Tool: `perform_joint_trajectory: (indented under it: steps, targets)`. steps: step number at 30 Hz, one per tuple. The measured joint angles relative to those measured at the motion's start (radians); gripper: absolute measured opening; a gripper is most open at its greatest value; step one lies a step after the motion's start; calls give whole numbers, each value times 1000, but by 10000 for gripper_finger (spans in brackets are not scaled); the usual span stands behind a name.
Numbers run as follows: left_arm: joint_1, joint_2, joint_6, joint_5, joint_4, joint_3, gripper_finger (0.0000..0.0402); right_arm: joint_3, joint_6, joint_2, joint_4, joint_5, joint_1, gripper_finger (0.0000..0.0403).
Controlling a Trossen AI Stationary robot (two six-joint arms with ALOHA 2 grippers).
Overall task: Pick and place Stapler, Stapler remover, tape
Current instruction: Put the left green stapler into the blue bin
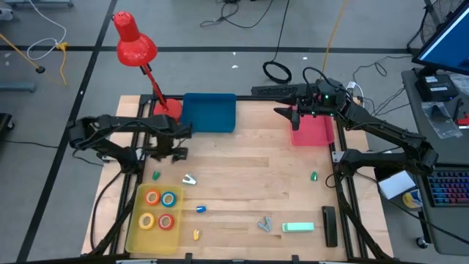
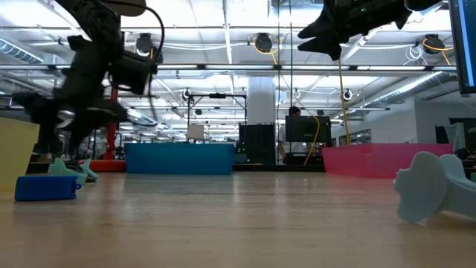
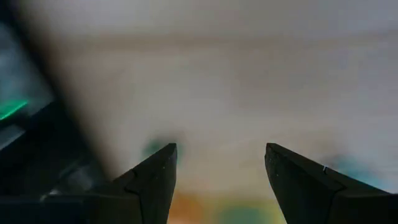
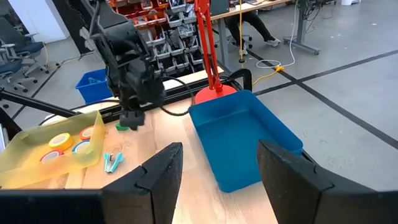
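Hovering with fingers spread and empty, left gripper (image 1: 174, 152) just above the table behind the yellow bin (image 1: 136, 235) holding all four tape rolls (image 1: 160, 209); right gripper (image 1: 296, 116), fingers likewise apart, over the pink bin (image 1: 314, 136). Risk: blurred descent missing the white stapler remover (image 1: 190, 179) beside.

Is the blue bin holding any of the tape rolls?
No, the blue bin is empty inside, and the four tape rolls lie in the yellow tray.

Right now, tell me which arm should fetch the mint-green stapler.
Probably right. The stapler lies near the table's front right; the right tool hangs open over the pink bin, the left tool across the table.
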Motion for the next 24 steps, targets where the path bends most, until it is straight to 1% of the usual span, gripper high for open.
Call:
perform_joint_trajectory:
  steps: [2,4,7,16,20,24]
  targets:
    - [-5,1,-3,0,-108,-1,243,0,0,0,0,0,0,196]
    - [-10,0,0,2,-153,-1,243,0,1,0,0,0,0,196]
    - [-13,1,-1,10,-126,0,243,0,-2,0,2,0,0,196]
    - [-8,7,-22,27,-131,-1,243,0,-5,0,2,-1,0,196]
    - [-8,47,-23,50,-129,-4,243,0,-5,0,2,-1,0,196]
    - [-8,122,14,78,-131,-4,243,0,-5,0,1,-2,0,196]
